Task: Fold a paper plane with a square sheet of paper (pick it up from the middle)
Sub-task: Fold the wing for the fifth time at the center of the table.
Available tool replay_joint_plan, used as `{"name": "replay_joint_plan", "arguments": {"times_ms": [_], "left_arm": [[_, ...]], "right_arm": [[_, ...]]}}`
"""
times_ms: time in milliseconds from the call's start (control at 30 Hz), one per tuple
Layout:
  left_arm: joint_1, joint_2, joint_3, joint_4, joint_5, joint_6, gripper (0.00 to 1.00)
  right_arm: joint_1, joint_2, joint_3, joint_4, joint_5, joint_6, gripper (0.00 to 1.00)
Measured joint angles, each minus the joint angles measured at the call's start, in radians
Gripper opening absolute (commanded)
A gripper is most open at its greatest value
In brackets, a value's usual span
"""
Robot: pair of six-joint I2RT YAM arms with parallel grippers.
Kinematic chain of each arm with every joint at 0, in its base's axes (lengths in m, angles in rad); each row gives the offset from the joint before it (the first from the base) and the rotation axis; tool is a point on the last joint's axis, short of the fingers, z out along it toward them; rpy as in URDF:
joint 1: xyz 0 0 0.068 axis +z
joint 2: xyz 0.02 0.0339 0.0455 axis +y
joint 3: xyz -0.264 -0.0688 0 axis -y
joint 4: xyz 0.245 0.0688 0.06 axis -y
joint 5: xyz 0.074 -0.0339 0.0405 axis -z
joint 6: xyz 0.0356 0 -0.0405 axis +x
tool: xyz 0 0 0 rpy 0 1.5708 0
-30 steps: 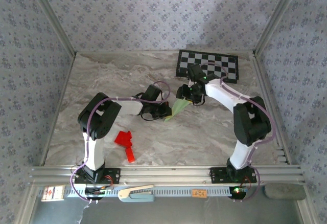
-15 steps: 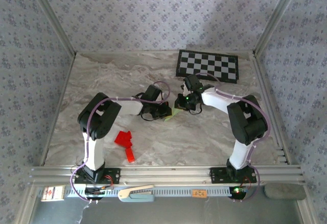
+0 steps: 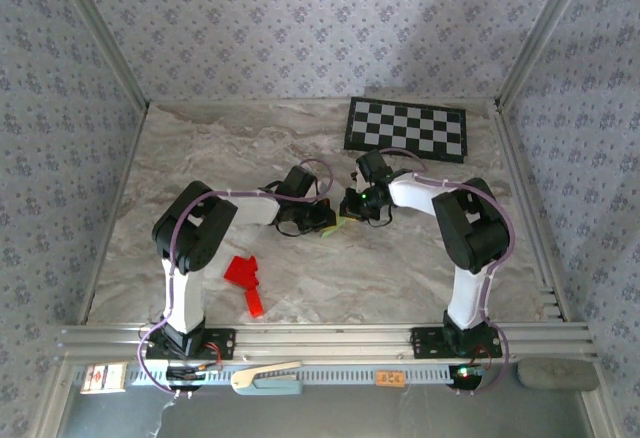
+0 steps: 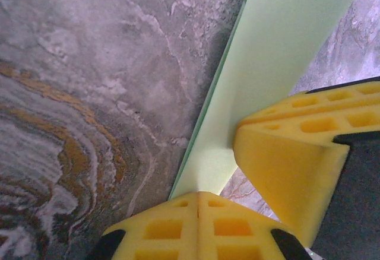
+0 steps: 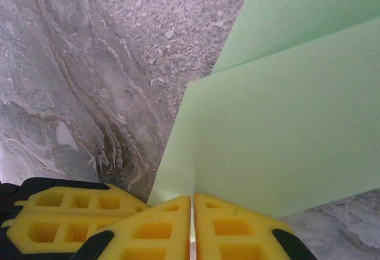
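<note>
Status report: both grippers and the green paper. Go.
Left gripper shut on green paper. Right gripper shut on it too. Paper folded, two layers showing. Red paper shape and checkerboard lie well apart.

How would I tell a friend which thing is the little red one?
Start at the marbled table and go to its near edge, just right of the left arm. There lies a small paper shape, untouched; it is bright red, unlike the pale green paper and the black-and-white checkerboard farther back.

Checkerboard [image 3: 406,129] at far right; red paper shape [image 3: 243,271] near left.
</note>
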Motion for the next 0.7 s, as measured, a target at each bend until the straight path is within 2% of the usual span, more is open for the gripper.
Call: {"name": "replay_joint_plan", "arguments": {"times_ms": [700], "left_arm": [[0.002,0.000,0.003,-0.010,-0.010,-0.015,0.00]], "right_arm": [[-0.057,0.059,0.025,0.002,-0.118,-0.027,0.12]]}}
